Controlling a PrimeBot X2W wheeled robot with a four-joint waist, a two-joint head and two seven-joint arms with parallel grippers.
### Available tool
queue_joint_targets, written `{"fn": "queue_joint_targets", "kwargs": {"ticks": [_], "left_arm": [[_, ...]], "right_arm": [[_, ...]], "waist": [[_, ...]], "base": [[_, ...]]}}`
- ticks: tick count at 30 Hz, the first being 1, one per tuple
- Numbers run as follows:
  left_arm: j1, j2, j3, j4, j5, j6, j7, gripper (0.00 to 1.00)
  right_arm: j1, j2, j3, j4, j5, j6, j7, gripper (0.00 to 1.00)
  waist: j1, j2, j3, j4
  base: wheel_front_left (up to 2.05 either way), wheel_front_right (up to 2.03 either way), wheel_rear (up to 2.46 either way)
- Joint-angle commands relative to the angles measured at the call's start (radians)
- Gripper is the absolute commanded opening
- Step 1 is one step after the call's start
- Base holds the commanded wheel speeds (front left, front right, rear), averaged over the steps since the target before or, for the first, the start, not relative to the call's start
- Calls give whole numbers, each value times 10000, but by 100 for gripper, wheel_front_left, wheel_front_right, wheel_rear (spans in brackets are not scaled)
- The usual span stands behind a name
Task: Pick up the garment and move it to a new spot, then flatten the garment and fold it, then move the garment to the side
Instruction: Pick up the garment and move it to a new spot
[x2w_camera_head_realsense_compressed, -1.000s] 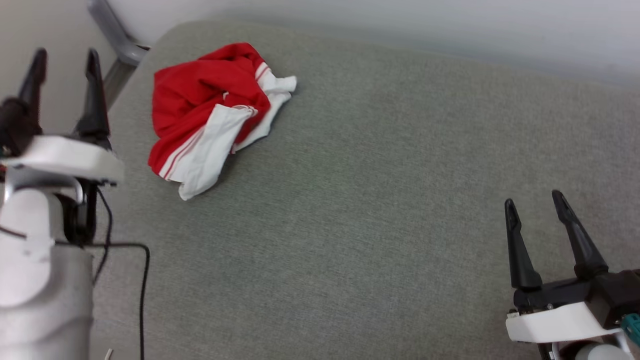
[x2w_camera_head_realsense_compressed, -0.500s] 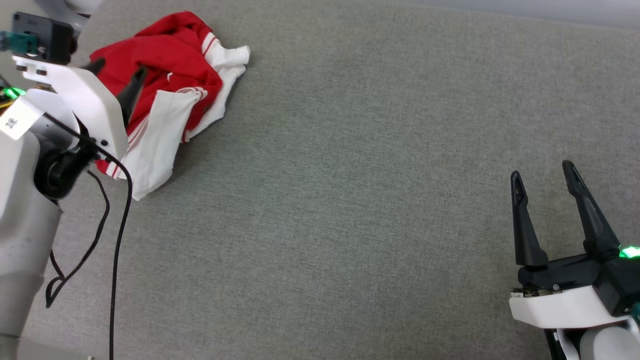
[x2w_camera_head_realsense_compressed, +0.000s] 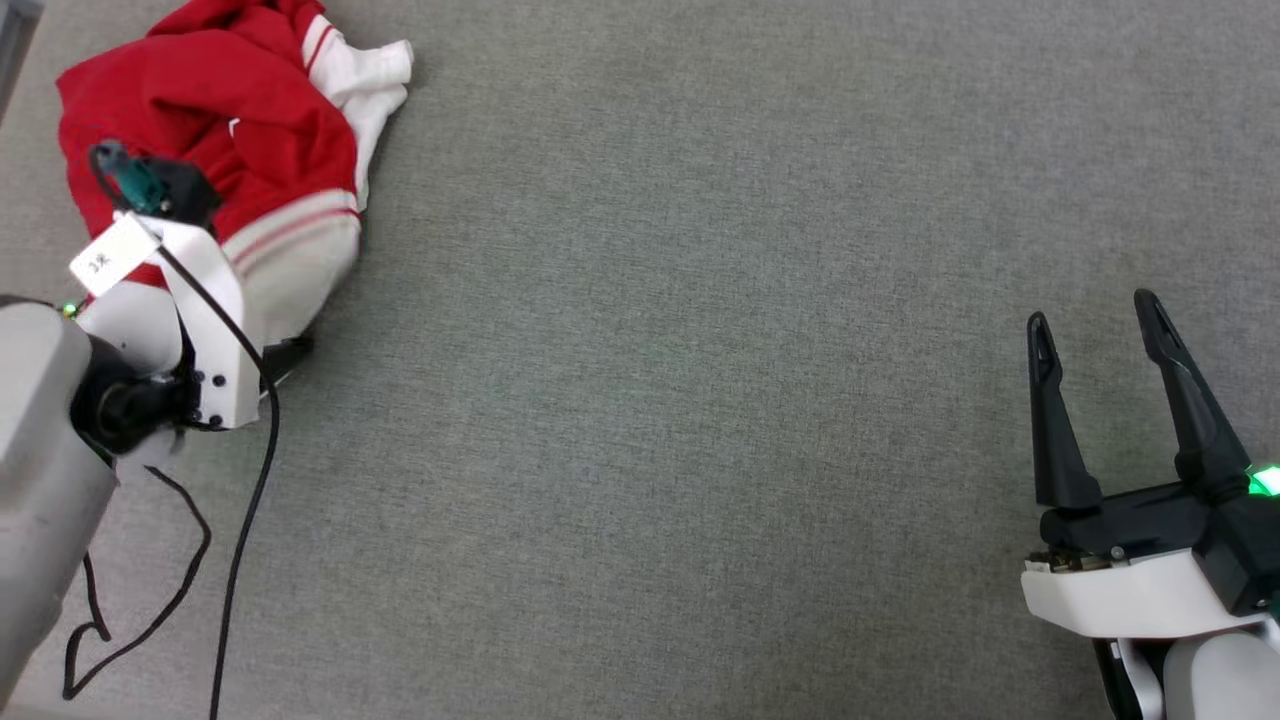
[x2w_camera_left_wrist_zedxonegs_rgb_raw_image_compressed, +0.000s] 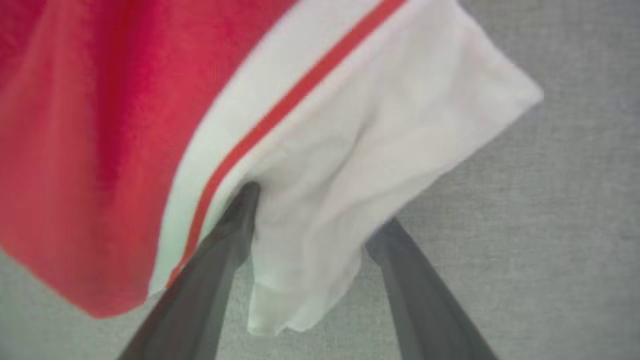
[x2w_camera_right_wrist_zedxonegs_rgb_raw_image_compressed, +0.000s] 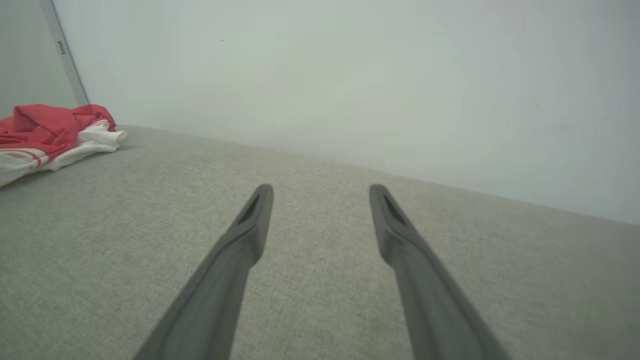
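The garment (x2w_camera_head_realsense_compressed: 200, 100) lies crumpled at the far left of the grey fabric surface (x2w_camera_head_realsense_compressed: 700, 400); it is red with white sleeves and striped trim. My left gripper (x2w_camera_head_realsense_compressed: 270, 345) points down at its near white sleeve, mostly hidden under its own white mount. In the left wrist view, the left gripper (x2w_camera_left_wrist_zedxonegs_rgb_raw_image_compressed: 320, 207) is open, its two fingers astride a fold of the white sleeve (x2w_camera_left_wrist_zedxonegs_rgb_raw_image_compressed: 350, 125). The left finger's tip is tucked behind the cloth. My right gripper (x2w_camera_head_realsense_compressed: 1095, 310) stands open at the lower right, far from the garment (x2w_camera_right_wrist_zedxonegs_rgb_raw_image_compressed: 50, 132), with nothing between its fingers (x2w_camera_right_wrist_zedxonegs_rgb_raw_image_compressed: 250, 235).
A black cable (x2w_camera_head_realsense_compressed: 240, 520) hangs from the left arm down over the surface's left part. A pale wall (x2w_camera_right_wrist_zedxonegs_rgb_raw_image_compressed: 350, 75) rises behind the far edge of the surface. Bare grey fabric stretches between the garment and the right gripper.
The head camera has tilted, shifting the whole picture. My left arm has swung from upright at the left edge down onto the garment's white sleeve. The right gripper has hardly moved.
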Motion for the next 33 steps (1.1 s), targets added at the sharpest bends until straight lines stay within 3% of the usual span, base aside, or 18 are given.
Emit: {"fn": "queue_joint_targets", "kwargs": {"ticks": [1, 3, 4, 5, 6, 7, 13, 23, 27, 33], "left_arm": [[200, -84, -227, 136, -92, 20, 108, 100], [334, -198, -595, 246, -198, 20, 161, 100], [384, -217, -747, 281, -257, 16, 159, 89], [412, -227, -889, 287, -309, 3, 122, 32], [412, -227, -889, 287, -309, 3, 122, 32], [388, -229, -1077, 324, -413, 3, -43, 0], [-311, 269, -1383, -141, -673, 11, -1245, 0], [-684, 1000, -2311, -2396, -755, 10, -2197, 0], [-858, 1005, -2704, -3328, -779, 10, -2484, 0], [-1265, 569, -3433, -4372, -646, 10, -2711, 0]], "right_arm": [[-129, -6, -10, 36, -92, -7, -21, 100], [-155, -9, -20, 63, -71, -7, -21, 100], [-158, -12, -31, 84, -67, -7, -21, 100], [-153, -16, -41, 94, -63, -7, -21, 100], [-153, -16, -41, 94, -63, -7, -21, 100], [-94, -15, -69, 142, -57, -7, -21, 100], [165, -4, -41, 369, 113, -7, -21, 100], [561, 6, -84, 621, 711, -7, -21, 100], [686, 7, -106, 656, 960, -7, -21, 100], [670, 8, -112, 593, 1193, -7, -21, 100]], "waist": [[-1, 0, 85, -84], [-1, 0, 104, -121], [-1, 0, 97, -131], [-1, 0, 78, -131], [-1, 0, 78, -131], [-1, 0, -16, -112], [-1, 0, -891, 72], [-1, 0, -2088, 56], [-1, 0, -2423, -181], [-1, 0, -2485, -928]], "base": [[0, 0, 0], [0, 0, 0], [0, 0, 0], [0, 0, 0], [0, 0, 0], [0, 0, 0], [0, 0, 0], [0, 0, 0], [0, 0, 0], [0, 0, 0]]}}
